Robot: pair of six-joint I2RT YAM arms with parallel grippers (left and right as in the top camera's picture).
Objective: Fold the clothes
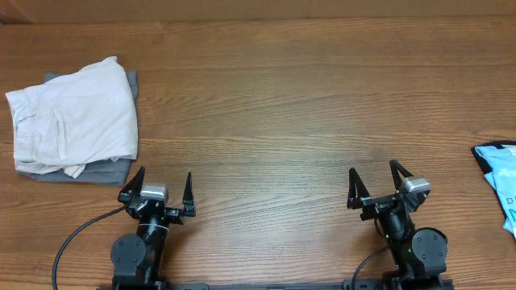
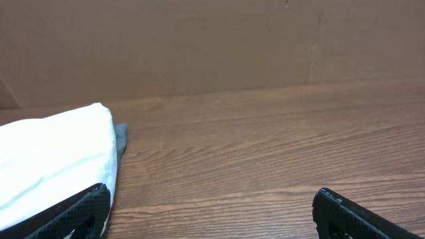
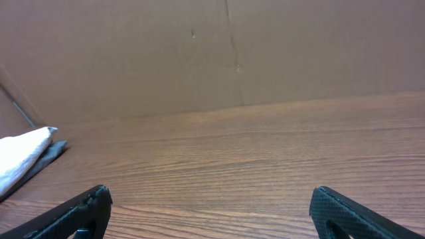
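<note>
Black cloth shows at the right edge, under the light blue item. My left gripper [image 1: 164,187] is open and empty at the near edge, left of the middle; its fingertips frame bare wood in the left wrist view [image 2: 211,199]. My right gripper [image 1: 375,180] is open and empty at the near edge on the right; it also shows in the right wrist view [image 3: 211,199] over bare wood.
A folded off-white pocketed garment [image 1: 76,117] lies on a grey folded item [image 1: 105,171] at the far left, just beyond my left gripper; it shows in the left wrist view [image 2: 46,159] and right wrist view [image 3: 20,156]. A light blue printed item [image 1: 501,173] lies at the right edge.
</note>
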